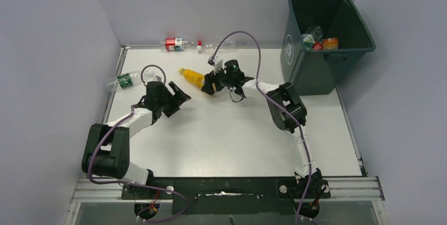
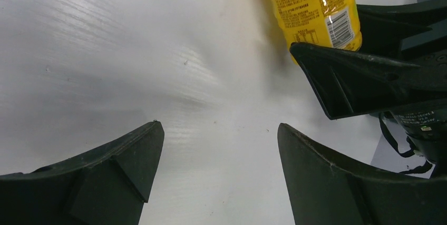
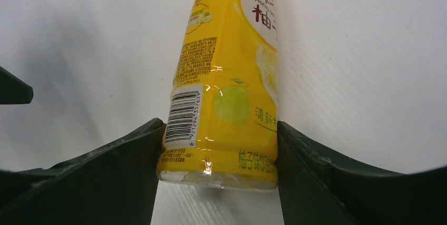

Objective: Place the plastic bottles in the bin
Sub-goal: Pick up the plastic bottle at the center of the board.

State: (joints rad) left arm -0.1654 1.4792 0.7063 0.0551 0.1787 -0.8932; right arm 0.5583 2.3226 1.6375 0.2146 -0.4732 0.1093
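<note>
Your right gripper is closed onto the yellow bottle at its base end. In the right wrist view, both fingers press against opposite sides of the yellow bottle, just above its bottom edge, with no gap on either side. The bottle lies on its side on the white table, cap end pointing away from the gripper toward the far left.

Your left gripper sits just left of that bottle. Its jaws stand apart. In the left wrist view, only bare table surface shows between the tips of the left gripper, and nothing is held or touched. The yellow bottle appears at the upper right of that view, with one finger of the right gripper beside it.

The bin stands at the far right corner, on the table, well apart from both grippers. At least two bottles lie inside it, one clear and one orange.

Outside the bin:
- A red-labelled bottle lies along the far edge.
- A clear bottle lies next to it along the same edge.
- A green-labelled bottle lies at the left edge, near the left gripper.
</note>
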